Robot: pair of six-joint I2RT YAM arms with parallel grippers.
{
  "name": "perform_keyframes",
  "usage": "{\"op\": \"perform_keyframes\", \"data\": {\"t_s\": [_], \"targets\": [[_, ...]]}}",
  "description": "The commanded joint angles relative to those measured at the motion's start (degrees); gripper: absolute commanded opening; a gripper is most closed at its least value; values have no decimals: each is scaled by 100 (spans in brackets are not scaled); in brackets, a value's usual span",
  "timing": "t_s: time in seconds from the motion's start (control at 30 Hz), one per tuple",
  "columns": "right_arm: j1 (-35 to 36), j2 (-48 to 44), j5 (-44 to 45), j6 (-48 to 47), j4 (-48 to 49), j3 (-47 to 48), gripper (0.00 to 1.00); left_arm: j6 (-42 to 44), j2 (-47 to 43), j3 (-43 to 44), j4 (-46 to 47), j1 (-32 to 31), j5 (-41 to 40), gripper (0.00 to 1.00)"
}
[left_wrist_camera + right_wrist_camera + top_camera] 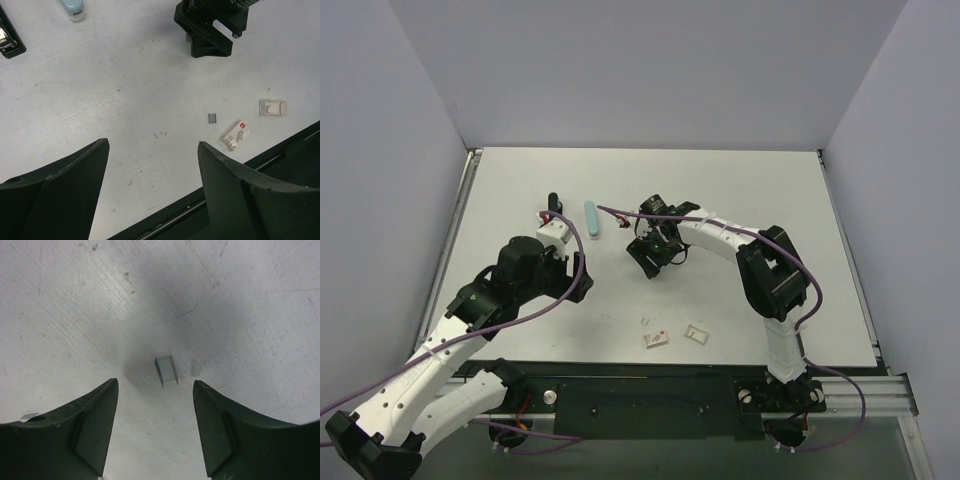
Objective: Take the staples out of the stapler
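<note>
Left arm (440,345): up from lower left of overhead frame, elbow folded into bottom-left corner, white forearm slanting up and right to a black wrist left of centre. Left gripper (152,145): raised, aimed downward, jaws spread wide, empty. Right arm (775,280): up from lower right, bent at black joint right of centre, white forearm reaching left toward centre. Right gripper (155,382): low, pointed down, jaws partly apart, gripping nothing.

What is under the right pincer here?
A small grey staple strip lies on the table, between the open fingers of the right pincer, touching neither. In the top view the pincer covers that spot.
</note>
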Motion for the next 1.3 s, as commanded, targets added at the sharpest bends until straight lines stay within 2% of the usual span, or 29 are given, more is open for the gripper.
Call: {"op": "perform_keyframes", "data": {"t_s": [0.0,0.5,0.9,1.27], "targets": [[26,56,120,-128,-267,131,56,48,-82,22,211,84,50,82],[96,267,261,-172,-240,210,46,39,-47,13,246,207,94,82],[350,364,771,-278,-231,114,38,39,-38,-4,246,216,146,82],[412,381,1078,-252,-214,157,25,39,-47,-4,254,216,147,82]]}}
